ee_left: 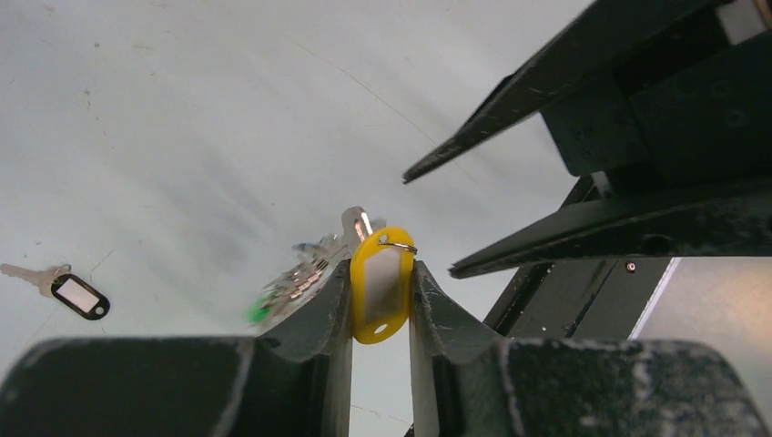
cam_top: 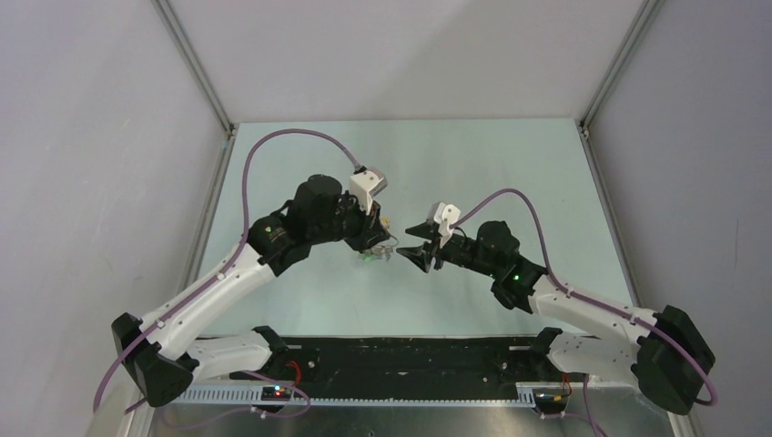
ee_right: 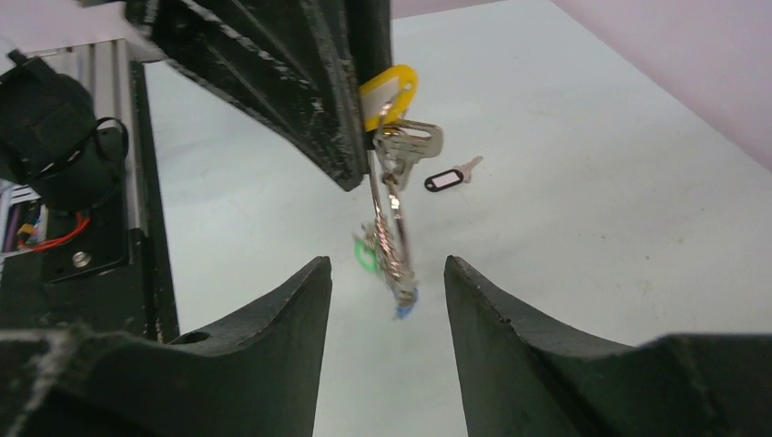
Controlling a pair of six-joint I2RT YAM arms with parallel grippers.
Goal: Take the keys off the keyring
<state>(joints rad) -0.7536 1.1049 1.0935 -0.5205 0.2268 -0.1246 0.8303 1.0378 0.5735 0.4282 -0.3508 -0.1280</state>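
Note:
My left gripper [ee_left: 380, 269] is shut on the yellow plastic head [ee_left: 382, 284] of one key and holds it above the table. The thin silver keyring [ee_right: 391, 228] dangles from that yellow head [ee_right: 387, 96], blurred. It carries a silver key [ee_right: 414, 141], a green head [ee_right: 364, 255] and a blue head [ee_right: 405, 305]. My right gripper [ee_right: 387, 264] is open. Its fingertips are still short of the bunch and touch nothing. From above, the left gripper [cam_top: 375, 238] and the right gripper [cam_top: 414, 244] nearly meet at mid-table by the keys [cam_top: 371, 255].
A single key with a black head [ee_left: 80, 296] lies flat on the pale table [cam_top: 510, 173], also visible past the bunch as the black-headed key [ee_right: 444, 180]. Grey enclosure walls [cam_top: 109, 164] surround the table. A black rail with wiring [cam_top: 410, 360] runs along the near edge.

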